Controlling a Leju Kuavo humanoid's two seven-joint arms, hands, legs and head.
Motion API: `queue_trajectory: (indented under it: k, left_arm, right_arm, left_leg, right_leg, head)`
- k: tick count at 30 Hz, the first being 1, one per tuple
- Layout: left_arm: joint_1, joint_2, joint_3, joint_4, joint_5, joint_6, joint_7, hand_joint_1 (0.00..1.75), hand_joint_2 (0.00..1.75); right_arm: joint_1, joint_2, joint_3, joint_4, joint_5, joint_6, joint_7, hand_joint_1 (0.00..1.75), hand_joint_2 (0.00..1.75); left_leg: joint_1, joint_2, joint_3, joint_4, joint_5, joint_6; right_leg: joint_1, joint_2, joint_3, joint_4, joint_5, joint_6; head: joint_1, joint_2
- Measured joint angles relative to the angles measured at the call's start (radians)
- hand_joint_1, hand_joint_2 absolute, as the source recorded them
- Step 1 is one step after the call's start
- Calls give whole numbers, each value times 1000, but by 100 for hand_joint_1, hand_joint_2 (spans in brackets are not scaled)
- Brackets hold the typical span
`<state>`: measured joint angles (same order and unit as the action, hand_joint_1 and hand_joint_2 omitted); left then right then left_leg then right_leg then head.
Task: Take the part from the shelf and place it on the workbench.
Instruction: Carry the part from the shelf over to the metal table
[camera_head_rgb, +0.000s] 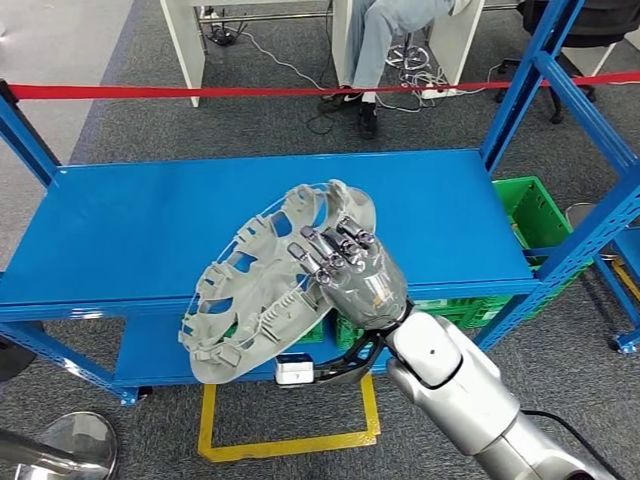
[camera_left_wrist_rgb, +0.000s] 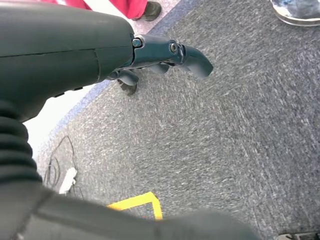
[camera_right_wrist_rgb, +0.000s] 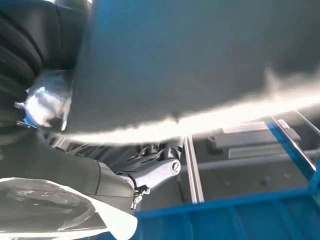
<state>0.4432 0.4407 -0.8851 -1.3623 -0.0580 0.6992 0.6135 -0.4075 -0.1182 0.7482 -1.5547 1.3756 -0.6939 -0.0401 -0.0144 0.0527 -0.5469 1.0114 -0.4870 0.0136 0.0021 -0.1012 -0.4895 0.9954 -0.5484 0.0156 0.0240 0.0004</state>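
One grey ribbed openwork plastic part (camera_head_rgb: 260, 285), gripped by right hand (camera_head_rgb: 355, 270), over smooth blue shelf (camera_head_rgb: 143, 225)

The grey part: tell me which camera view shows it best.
The head view. There the whole grey part shows, ribs and cut-outs included, held by the right robot hand above the blue shelf. The right wrist view gives a blurred grey close-up of it.

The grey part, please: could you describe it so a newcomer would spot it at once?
Find the blue shelf filling the head view. Over its front edge, the right robot hand holds the grey part: a flat, ribbed plastic shell full of cutouts, the sole pale grey thing there.
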Motion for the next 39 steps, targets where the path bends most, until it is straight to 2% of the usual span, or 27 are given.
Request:
queue_trajectory:
  k: [11,30,39]
  left_arm:
    - [-7,15,-16,-2,-11,0,-12,0,175]
    - [-10,22,-24,-6,-9,0,-14,0,175]
    - [-10,30,-24,-6,-2,0,-58,0,175]
  right_arm:
    - [-12,-38,38,-64,-33,0,-2,175,175]
    - [-30,-58,60,-152,-57,0,-3,175,175]
    - [-32,-65,60,-183,-56,1,-6,175,175]
  left_leg:
    - [0,0,0,0,0,0]
    - [0,0,0,0,0,0]
    - [0,0,0,0,0,0]
  right_leg:
    - [0,0,0,0,0,0]
    - [0,0,0,0,0,0]
    - [0,0,0,0,0,0]
  head:
    - [0,0]
    - [0,0]
    - [0,0]
